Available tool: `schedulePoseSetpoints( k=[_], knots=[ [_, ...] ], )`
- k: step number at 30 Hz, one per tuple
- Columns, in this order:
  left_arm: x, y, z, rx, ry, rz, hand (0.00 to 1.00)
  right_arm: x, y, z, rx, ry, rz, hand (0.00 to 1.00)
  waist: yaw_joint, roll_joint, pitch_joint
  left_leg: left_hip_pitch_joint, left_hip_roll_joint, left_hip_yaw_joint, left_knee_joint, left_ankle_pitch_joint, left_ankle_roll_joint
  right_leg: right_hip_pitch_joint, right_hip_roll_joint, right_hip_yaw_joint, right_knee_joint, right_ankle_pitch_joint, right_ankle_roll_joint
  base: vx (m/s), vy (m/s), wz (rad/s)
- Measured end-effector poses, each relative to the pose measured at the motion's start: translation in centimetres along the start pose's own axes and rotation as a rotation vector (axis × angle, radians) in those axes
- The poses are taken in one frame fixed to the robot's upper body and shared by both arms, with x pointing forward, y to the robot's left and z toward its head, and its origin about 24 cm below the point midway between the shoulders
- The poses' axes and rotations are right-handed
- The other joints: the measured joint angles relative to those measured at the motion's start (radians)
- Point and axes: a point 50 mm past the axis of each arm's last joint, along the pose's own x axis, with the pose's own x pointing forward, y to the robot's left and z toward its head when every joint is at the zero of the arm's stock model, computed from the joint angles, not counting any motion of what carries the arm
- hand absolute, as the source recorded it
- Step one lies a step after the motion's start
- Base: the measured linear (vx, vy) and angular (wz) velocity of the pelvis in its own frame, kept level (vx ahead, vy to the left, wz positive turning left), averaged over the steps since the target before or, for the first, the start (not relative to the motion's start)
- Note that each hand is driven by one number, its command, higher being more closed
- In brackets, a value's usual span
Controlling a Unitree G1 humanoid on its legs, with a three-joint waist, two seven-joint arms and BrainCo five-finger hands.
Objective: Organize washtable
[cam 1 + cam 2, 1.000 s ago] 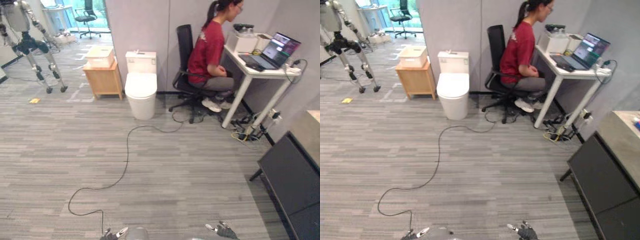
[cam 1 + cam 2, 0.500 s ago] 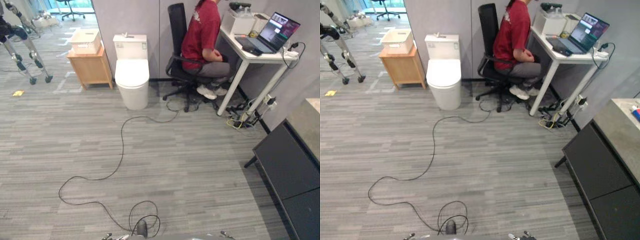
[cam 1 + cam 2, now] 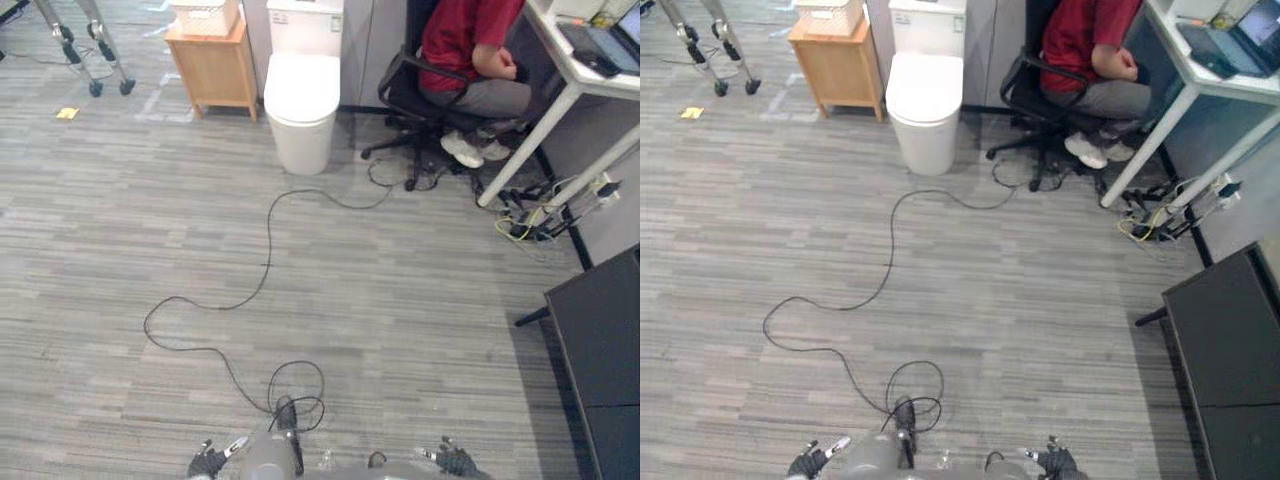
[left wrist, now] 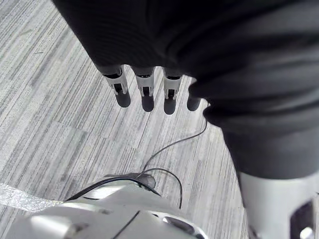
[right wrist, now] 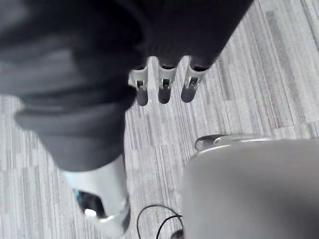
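Observation:
The washtable's dark cabinet front (image 3: 603, 345) stands at the right edge of the eye views, well away from both hands. My left hand (image 3: 206, 462) hangs low at the bottom edge. In the left wrist view its fingers (image 4: 145, 95) point straight down over the grey floor and hold nothing. My right hand (image 3: 456, 462) hangs at the bottom right. Its fingers (image 5: 163, 88) are straight too, with nothing in them.
A white toilet (image 3: 303, 95) and a wooden side cabinet (image 3: 212, 62) with a basket stand by the far wall. A person in a red shirt (image 3: 468, 35) sits on an office chair at a white desk (image 3: 575, 75). Loose plugs and cables (image 3: 535, 218) lie under the desk.
The whole picture has shifted: the camera has tilted down toward the floor, so the far wall has slid up. Both hands stay low at the bottom edge.

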Motion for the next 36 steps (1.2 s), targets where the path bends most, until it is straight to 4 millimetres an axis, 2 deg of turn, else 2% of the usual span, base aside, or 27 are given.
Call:
schedulePoseSetpoints(
  k=[2,3,4,5,6,7,9,11,12,13,14,15,16,17,18,19,20,22,23,26,27,28,29,30,31,34,36],
  knots=[
    [0.0,-0.6,0.1,-0.016,-0.005,-0.009,0.00,0.1,0.3,0.7,0.008,-0.024,0.006,0.00,0.023,0.026,0.001,-0.066,0.048,-0.003,0.158,-0.097,-0.003,0.002,0.018,-0.002,0.005,0.000,0.001,0.14,0.081,-0.29],
    [0.0,-0.6,0.1,-0.036,-0.007,-0.003,0.00,0.1,0.4,0.8,0.019,-0.035,0.009,0.00,0.022,0.041,0.001,-0.092,0.072,-0.008,0.227,-0.169,0.002,0.000,0.027,-0.005,0.029,-0.008,0.013,0.13,0.113,-0.23],
    [-0.1,-0.6,0.0,-0.044,-0.002,0.000,0.00,0.1,0.3,0.9,0.031,-0.041,0.002,0.00,0.021,0.044,0.004,-0.097,0.072,-0.007,0.241,-0.190,0.002,-0.006,0.024,-0.007,0.066,-0.018,0.022,0.11,0.146,-0.04],
    [0.0,-0.8,0.2,-0.047,-0.006,-0.004,0.00,0.1,-0.1,0.8,0.058,-0.038,-0.014,0.00,0.017,0.039,0.020,-0.064,0.058,-0.003,0.237,-0.207,0.003,-0.061,0.010,-0.012,0.238,-0.031,0.013,0.21,0.236,0.04],
    [0.2,-0.2,0.8,-0.034,-0.021,0.002,0.00,-0.1,0.2,0.7,0.122,-0.043,-0.015,0.00,0.012,0.001,0.037,0.013,0.025,0.029,0.221,-0.221,0.007,-0.235,-0.053,0.012,0.610,0.032,-0.110,0.24,0.242,0.04],
    [0.2,-0.1,0.8,-0.032,-0.020,0.006,0.00,-0.1,0.1,1.2,0.140,-0.070,-0.020,0.00,0.008,0.011,0.053,0.037,0.029,0.039,0.262,-0.271,0.023,-0.311,-0.064,0.032,0.807,0.081,-0.128,0.28,0.182,-0.12],
    [0.2,0.1,0.8,-0.033,-0.011,0.015,0.00,0.0,0.5,1.3,0.155,-0.073,-0.008,0.00,0.008,-0.002,0.053,0.119,0.027,0.071,0.247,-0.308,0.021,-0.376,-0.079,-0.048,0.929,0.023,-0.122,0.25,0.102,-0.28],
    [0.3,0.2,0.9,-0.042,-0.011,0.017,0.00,-0.1,0.6,1.5,0.195,-0.090,-0.007,0.00,-0.024,0.000,0.050,0.180,0.033,0.116,0.199,-0.313,0.015,-0.393,-0.101,-0.230,0.869,-0.026,-0.118,0.27,0.050,-0.31],
    [0.3,0.3,1.0,-0.047,-0.012,0.019,0.00,-0.1,0.8,1.9,0.201,-0.109,-0.003,0.00,-0.056,-0.001,0.042,0.212,0.044,0.179,0.172,-0.312,-0.003,-0.379,-0.118,-0.386,0.759,-0.026,-0.121,0.43,-0.007,-0.70],
    [0.3,-0.1,1.3,-0.045,-0.025,0.009,0.00,-0.1,0.8,1.9,0.200,-0.106,-0.003,0.00,-0.068,0.003,0.019,0.238,0.055,0.263,0.160,-0.319,-0.023,-0.356,-0.119,-0.551,0.616,-0.018,-0.155,0.53,-0.025,-1.12],
    [0.3,-0.9,1.4,-0.052,-0.029,-0.012,0.00,-0.1,0.8,1.7,0.198,-0.095,-0.004,0.00,-0.070,0.011,-0.001,0.269,0.055,0.318,0.153,-0.330,-0.047,-0.321,-0.105,-0.674,0.501,-0.015,-0.229,0.39,-0.017,-1.28],
    [0.2,-1.6,1.3,-0.061,-0.027,-0.032,0.00,-0.1,0.6,1.6,0.193,-0.090,-0.007,0.00,-0.068,0.014,-0.014,0.293,0.063,0.359,0.173,-0.344,-0.071,-0.286,-0.075,-0.726,0.411,-0.007,-0.277,0.44,0.027,-1.69],
    [0.1,-2.9,1.4,-0.076,-0.026,-0.070,0.00,0.0,0.4,1.7,0.174,-0.082,-0.008,0.00,-0.062,0.040,-0.014,0.294,0.111,0.383,0.337,-0.321,-0.077,-0.226,0.004,-0.714,0.315,-0.062,-0.332,0.45,0.025,-2.22],
    [0.0,-4.1,1.5,-0.096,-0.026,-0.095,0.00,0.0,-0.1,2.0,0.155,-0.095,-0.017,0.00,-0.060,0.092,-0.017,0.250,0.212,0.342,0.585,-0.269,-0.022,-0.193,0.073,-0.634,0.302,-0.075,-0.328,0.66,0.075,-2.29],
    [0.0,-4.5,1.6,-0.101,-0.028,-0.106,0.00,0.0,-0.2,2.0,0.155,-0.095,-0.022,0.00,-0.061,0.107,-0.019,0.219,0.244,0.305,0.707,-0.191,0.037,-0.174,0.099,-0.590,0.305,-0.088,-0.322,0.55,0.074,-2.18],
    [0.0,-4.8,1.7,-0.105,-0.032,-0.114,0.00,-0.1,-0.4,1.8,0.156,-0.088,-0.036,0.00,-0.053,0.120,-0.029,0.173,0.275,0.254,0.838,-0.031,0.106,-0.150,0.131,-0.512,0.302,-0.106,-0.318,0.54,0.180,-2.35],
    [0.0,-4.8,1.8,-0.105,-0.038,-0.116,0.00,-0.1,-0.5,1.8,0.159,-0.090,-0.041,0.00,-0.032,0.116,-0.045,0.124,0.290,0.198,0.973,0.041,0.137,-0.127,0.155,-0.401,0.307,-0.122,-0.320,0.54,0.244,-2.94],
    [0.1,-4.6,2.5,-0.107,-0.065,-0.106,0.00,-0.1,-0.3,1.6,0.157,-0.083,-0.036,0.00,-0.026,0.110,-0.057,0.032,0.267,0.097,1.046,0.002,0.091,-0.090,0.168,-0.232,0.301,-0.127,-0.303,0.57,0.318,-2.47],
    [0.1,-4.5,2.6,-0.108,-0.071,-0.102,0.00,-0.1,-0.2,1.6,0.154,-0.079,-0.034,0.00,-0.023,0.107,-0.059,0.002,0.253,0.067,1.037,-0.013,0.085,-0.079,0.165,-0.190,0.291,-0.126,-0.301,0.48,0.308,-1.83],
    [-0.1,-4.4,2.1,-0.109,-0.061,-0.095,0.00,0.0,0.5,1.8,0.118,-0.075,-0.006,0.00,-0.011,0.103,-0.057,-0.076,0.178,-0.089,0.804,-0.104,0.046,0.006,0.139,-0.015,0.204,-0.105,-0.259,0.46,0.402,-1.73],
    [-0.2,-4.3,1.7,-0.107,-0.056,-0.092,0.00,0.2,1.5,2.2,0.085,-0.081,0.030,0.00,-0.010,0.104,-0.058,-0.075,0.144,-0.172,0.577,-0.137,0.011,0.046,0.116,0.053,0.159,-0.100,-0.214,0.41,0.478,-1.29],
    [-0.2,-4.4,1.7,-0.109,-0.059,-0.093,0.00,0.3,1.9,2.4,0.085,-0.084,0.041,0.00,-0.009,0.106,-0.060,-0.072,0.130,-0.211,0.472,-0.136,0.002,0.053,0.107,0.080,0.149,-0.102,-0.198,0.48,0.651,-1.70],
    [-0.3,-4.8,1.7,-0.098,-0.062,-0.108,0.00,0.3,2.4,2.4,0.087,-0.078,0.054,0.00,-0.001,0.123,-0.065,-0.068,0.098,-0.332,0.262,-0.109,-0.035,0.048,0.090,0.149,0.148,-0.124,-0.142,0.31,0.500,-1.12],
    [-0.3,-5.0,1.6,-0.092,-0.060,-0.113,0.00,0.3,2.4,2.4,0.086,-0.079,0.054,0.00,0.002,0.130,-0.065,-0.069,0.093,-0.358,0.239,-0.109,-0.066,0.047,0.086,0.164,0.148,-0.132,-0.125,0.37,0.634,-1.38],
    [-0.2,-5.0,1.9,-0.075,-0.065,-0.117,0.00,0.4,2.9,2.1,0.084,-0.061,0.068,0.00,0.015,0.115,-0.069,-0.077,0.058,-0.355,0.305,-0.165,-0.120,0.040,0.050,0.230,0.151,-0.152,-0.080,0.34,0.584,-0.97],
    [0.2,-4.0,2.2,-0.036,-0.069,-0.098,0.00,0.4,3.8,2.0,0.073,-0.050,0.094,0.00,0.015,0.099,-0.076,-0.066,0.047,-0.209,0.391,-0.262,-0.054,-0.008,-0.013,0.335,0.167,-0.060,-0.032,0.31,0.571,-1.17],
    [0.2,-3.1,1.6,0.006,-0.050,-0.085,0.00,0.7,4.2,2.3,0.055,-0.037,0.106,0.00,0.018,0.096,-0.077,-0.002,0.064,-0.063,0.367,-0.267,-0.034,-0.076,-0.051,0.303,0.206,0.016,-0.007,0.23,0.467,-1.71]
  ],
)
